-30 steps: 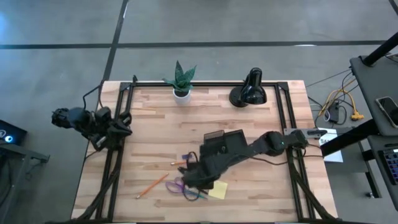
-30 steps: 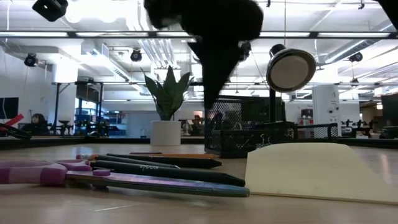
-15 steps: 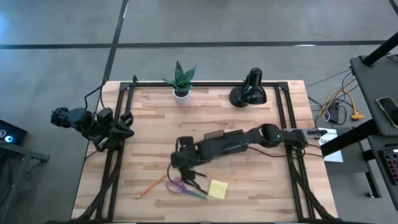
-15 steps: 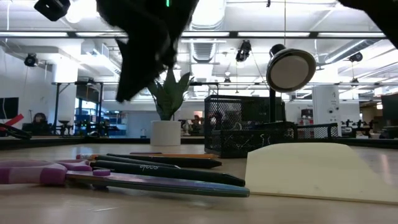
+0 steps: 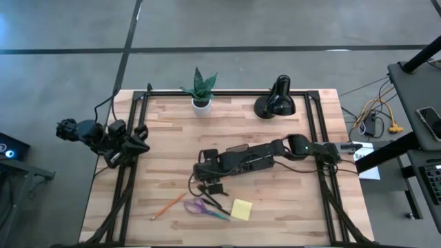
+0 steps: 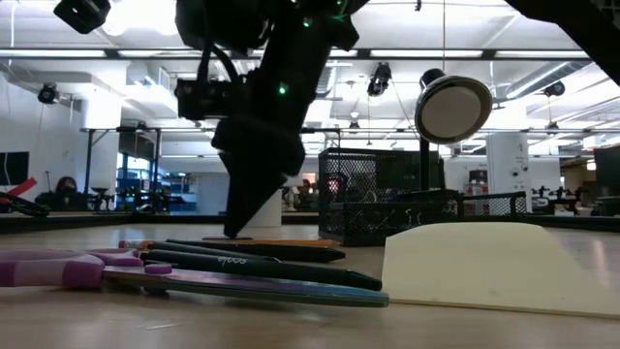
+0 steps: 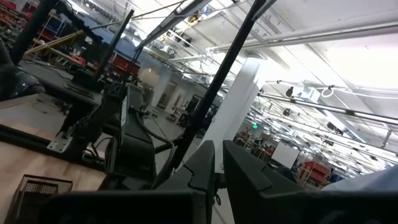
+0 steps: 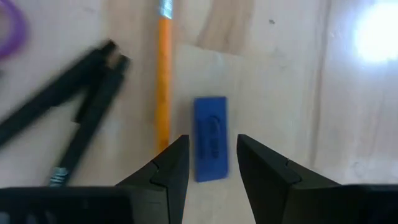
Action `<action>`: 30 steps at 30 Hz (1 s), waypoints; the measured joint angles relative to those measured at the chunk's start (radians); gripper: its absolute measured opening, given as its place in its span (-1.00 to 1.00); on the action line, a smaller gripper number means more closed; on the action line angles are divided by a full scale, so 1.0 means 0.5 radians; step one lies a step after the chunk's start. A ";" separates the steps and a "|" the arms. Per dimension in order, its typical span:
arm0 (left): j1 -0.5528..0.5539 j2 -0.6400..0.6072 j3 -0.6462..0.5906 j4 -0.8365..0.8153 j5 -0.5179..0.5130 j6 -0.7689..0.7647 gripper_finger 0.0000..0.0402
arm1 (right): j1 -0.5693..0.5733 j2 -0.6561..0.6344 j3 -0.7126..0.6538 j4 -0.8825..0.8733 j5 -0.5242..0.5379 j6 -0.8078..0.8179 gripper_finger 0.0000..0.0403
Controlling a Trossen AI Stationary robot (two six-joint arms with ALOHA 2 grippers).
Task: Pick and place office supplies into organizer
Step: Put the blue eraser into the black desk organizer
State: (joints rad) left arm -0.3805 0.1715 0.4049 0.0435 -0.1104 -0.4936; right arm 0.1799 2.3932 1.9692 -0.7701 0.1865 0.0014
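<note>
A: Start at the left. What's the left gripper [image 5: 141, 145] doing?

B: It waits at the table's [image 5: 172, 131] left edge with its fingers together, holding nothing.

A: And then?

B: An orange pencil [image 5: 167, 205] lies near the front edge, then the purple scissors [image 5: 200, 207], two black pens [image 8: 74, 106] and the yellow pad [image 5: 241, 209].

A: The right gripper [image 5: 202, 180]?

B: It is stretched across the table and points down just behind those things. Its fingers are apart, empty, above a small blue eraser [image 8: 210, 137], with a second pencil [image 8: 163, 74] just beside it.

A: The organizer [image 5: 242, 153]?

B: It sits mid-table, mostly under the right arm, to the right of that gripper.
</note>
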 joint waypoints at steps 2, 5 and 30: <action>0.001 0.006 0.000 0.000 0.000 0.006 -0.92 | -0.006 0.000 -0.015 0.014 0.001 0.005 -0.37; 0.001 0.013 0.000 0.000 0.000 0.006 -0.92 | -0.014 0.000 -0.058 0.040 -0.018 -0.006 -0.37; 0.002 0.086 -0.002 0.002 -0.001 0.006 -0.92 | -0.087 -0.012 -0.175 0.114 -0.319 0.225 -0.70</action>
State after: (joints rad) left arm -0.3798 0.2147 0.4042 0.0443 -0.1108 -0.4908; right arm 0.1364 2.3871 1.8816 -0.7131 0.0269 0.1141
